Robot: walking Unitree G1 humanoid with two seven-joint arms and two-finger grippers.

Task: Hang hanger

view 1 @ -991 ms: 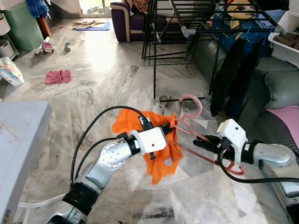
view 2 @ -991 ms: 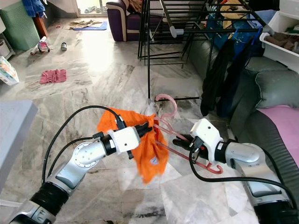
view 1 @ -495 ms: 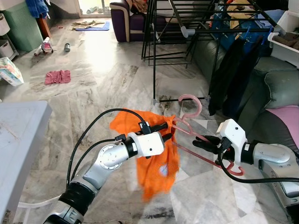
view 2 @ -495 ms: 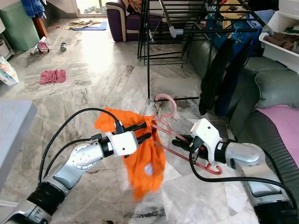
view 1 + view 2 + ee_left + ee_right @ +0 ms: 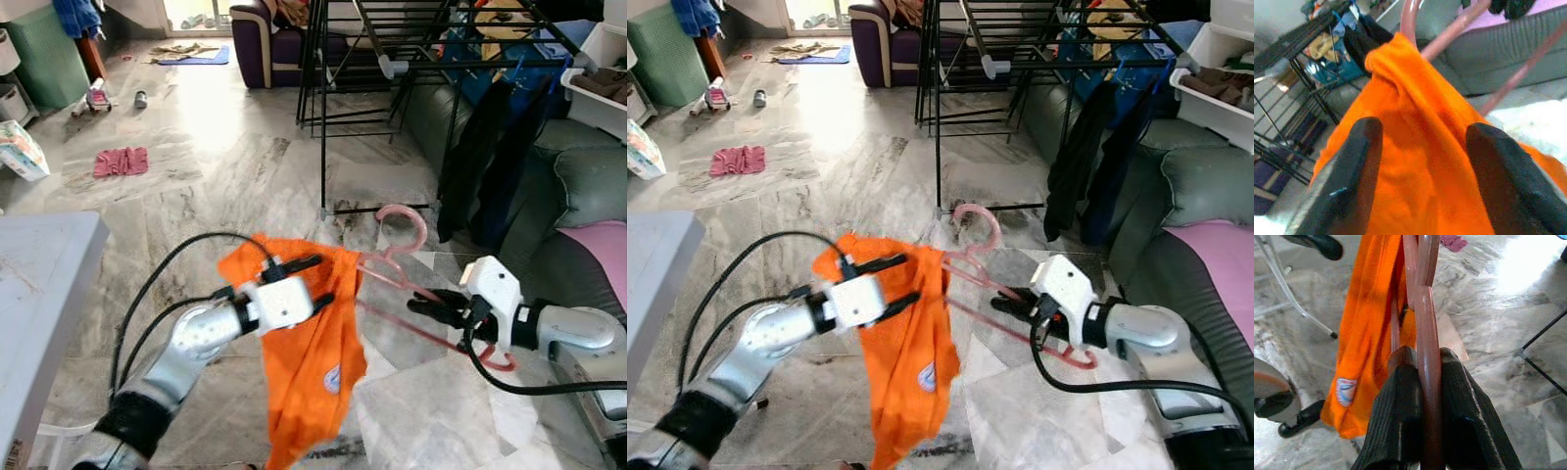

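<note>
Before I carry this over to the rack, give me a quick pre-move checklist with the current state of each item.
1. Right gripper clamped on the pink hanger: ok.
2. Orange shirt seated squarely on the hanger: not ok, bunched at one end, mostly dangling.
3. Left gripper free of the shirt: cannot tell, fingers open with fabric between them.
4. Hanger hook upright and free: ok.
5. Black drying rack ahead, bars in view: ok.
</note>
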